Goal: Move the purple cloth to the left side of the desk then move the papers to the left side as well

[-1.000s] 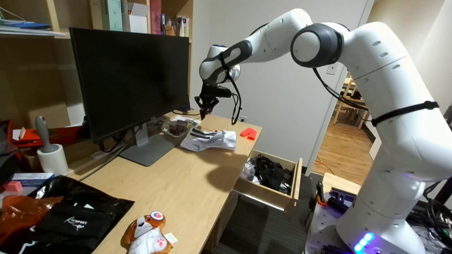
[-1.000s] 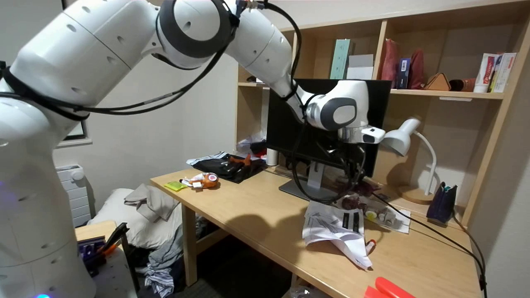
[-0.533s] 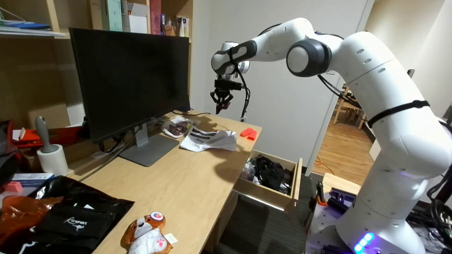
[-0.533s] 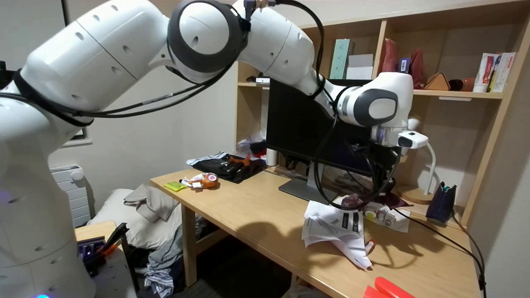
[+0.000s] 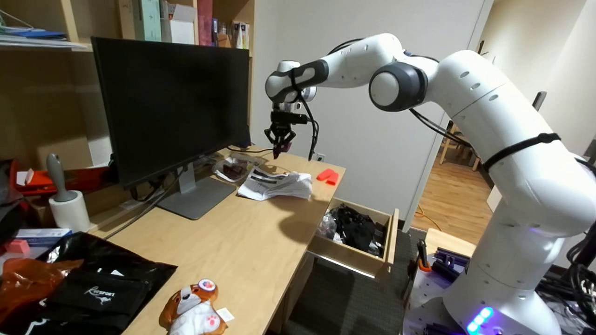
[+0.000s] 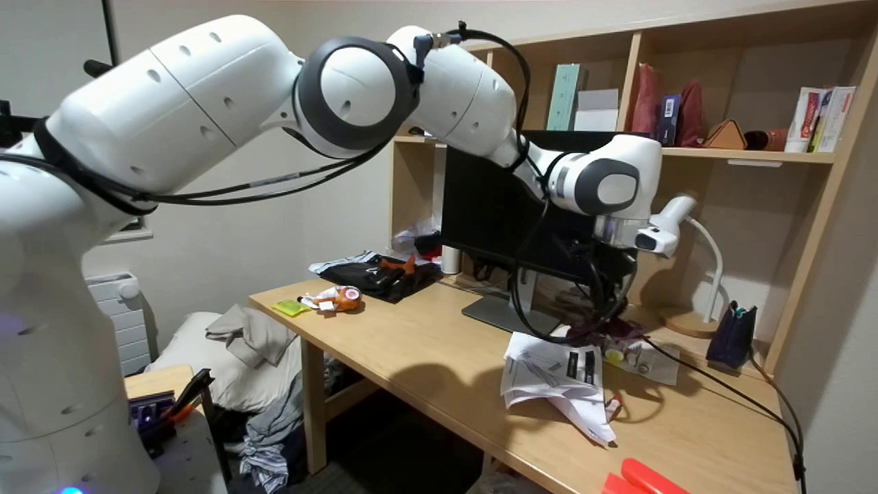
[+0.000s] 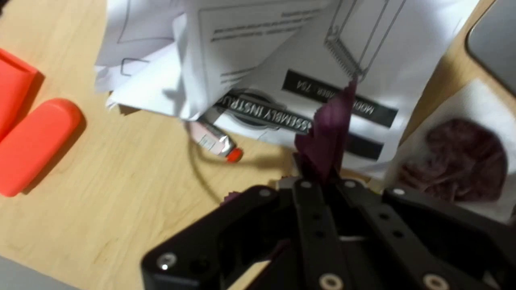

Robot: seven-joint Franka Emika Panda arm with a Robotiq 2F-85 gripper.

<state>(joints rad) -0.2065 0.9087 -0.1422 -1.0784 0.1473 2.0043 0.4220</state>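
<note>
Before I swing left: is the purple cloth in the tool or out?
In: the wrist view shows the purple cloth pinched in the closed tool, one creased end sticking out past it.

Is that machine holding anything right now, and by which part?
Yes, the purple cloth: the gripper pinches it by a bunched part near its zigzag edge.

Pale wooden bench (image 6: 425, 350) bearing creased white papers (image 6: 552, 376)

The papers, partly folded over, lie between the grey base (image 5: 198, 196) of a black monitor (image 5: 172, 111) and two red objects (image 5: 332, 177), a red-capped tube (image 7: 211, 139) at the papers' edge and a clear plastic package (image 5: 235, 169) nearby. Toward the bench's other end rest a dog-shaped toy (image 5: 193, 307), a yellow-green packet (image 6: 290, 308) just beside it and a black plastic bag (image 6: 374, 278).
</note>
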